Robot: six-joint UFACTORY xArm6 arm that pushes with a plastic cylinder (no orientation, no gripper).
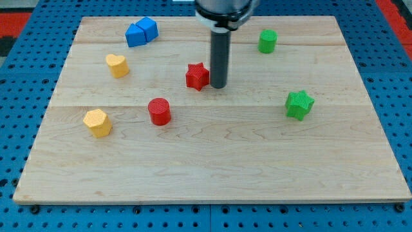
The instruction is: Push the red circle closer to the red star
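The red circle (159, 111) stands on the wooden board left of centre. The red star (197, 76) lies up and to the right of it, a short gap away. My tip (218, 86) rests on the board just to the right of the red star, touching or nearly touching its right side. The tip is well away from the red circle, up and to its right.
Two blue blocks (141, 31) sit together at the top left. A yellow heart (117, 65) and a yellow hexagon (97, 122) are on the left. A green cylinder (268, 40) is at the top right, a green star (299, 104) at the right. The board's edge (212, 200) runs along the bottom.
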